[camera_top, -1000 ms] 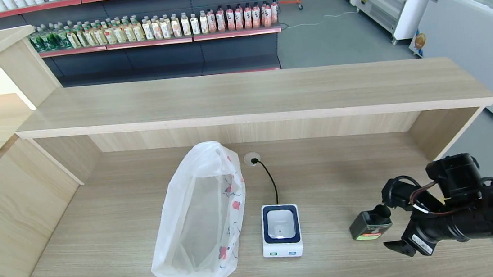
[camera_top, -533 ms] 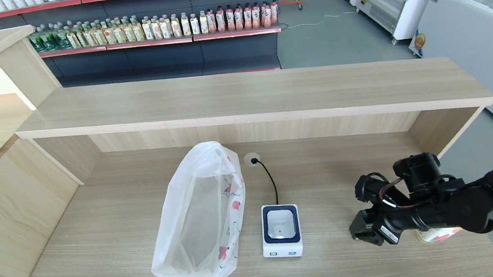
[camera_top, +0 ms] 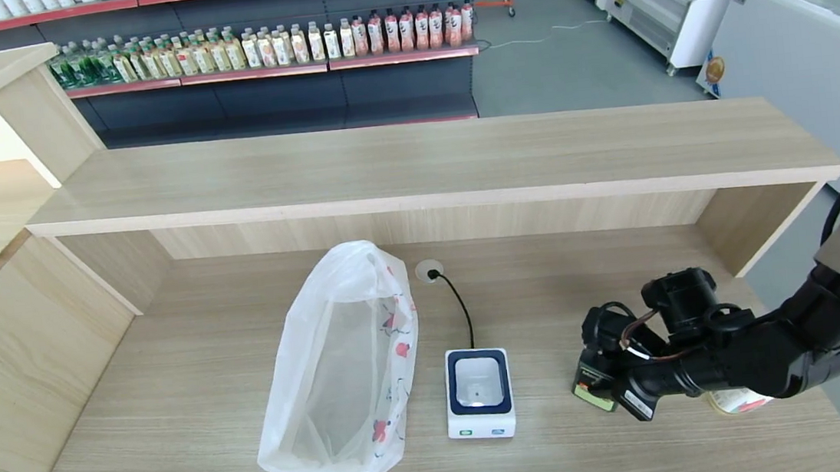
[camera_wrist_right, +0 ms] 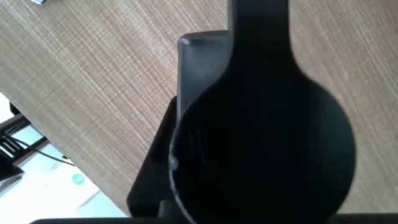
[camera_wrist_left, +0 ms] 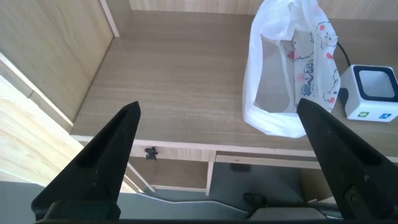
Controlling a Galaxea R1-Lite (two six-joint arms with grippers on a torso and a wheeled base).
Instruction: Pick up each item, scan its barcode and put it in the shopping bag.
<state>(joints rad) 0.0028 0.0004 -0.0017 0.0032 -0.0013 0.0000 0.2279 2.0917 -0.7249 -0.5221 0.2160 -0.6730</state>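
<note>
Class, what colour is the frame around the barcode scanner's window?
Dark blue, on the white barcode scanner; clearest in the head view.

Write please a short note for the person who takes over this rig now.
Left pincer: open, empty, near the counter's front edge.
Right pincer: at the dark box, right of the scanner; hold cannot be judged.
Shopping bag: looks empty. A round item is at the counter's right end, partly hidden.
Done: nothing bagged. Left: scan and bag both items.

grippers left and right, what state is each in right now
Left gripper: open, holding nothing.
Right gripper: at the dark box on the counter; partly open; whether it is closing cannot be told.
</note>
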